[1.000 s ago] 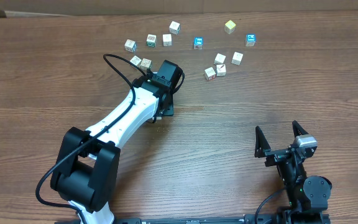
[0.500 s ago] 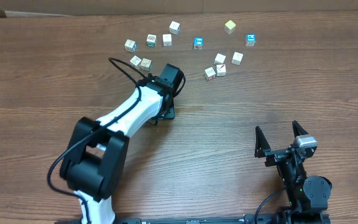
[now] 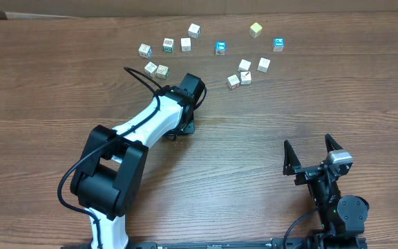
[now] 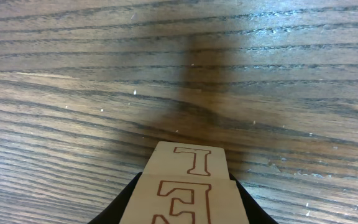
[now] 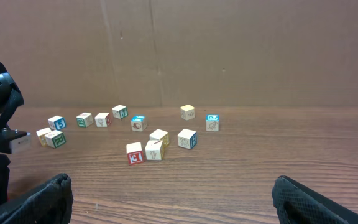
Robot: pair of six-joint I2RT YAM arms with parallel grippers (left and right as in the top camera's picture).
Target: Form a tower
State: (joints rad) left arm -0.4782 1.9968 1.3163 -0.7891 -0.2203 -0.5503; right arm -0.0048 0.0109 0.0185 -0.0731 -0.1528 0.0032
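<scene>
Brown wood grain runs across the table, and the white left arm reaches over the middle of it towards a scatter of small cubes at the far side. From overhead, the left gripper points down and hides whatever is under it. Its wrist view shows more: the tower sits between the two dark fingers, which press against its left and right sides, so the left gripper is closed on it. The tower is pale wood, one cube wide. Two faces with red-brown outlined letters are visible, one beyond the other, with a seam between them. Whether its base touches the table cannot be told from either view. The loose cubes lie beyond the arm, well apart from the tower. Among them are a yellow cube at the far edge and two blue-faced cubes close to it. The right gripper rests near the front right corner of the table, far from all the cubes. Its fingers are spread wide and hold nothing. In its own wrist view the right gripper looks across the bare table at the cubes, with a cardboard wall behind them.
</scene>
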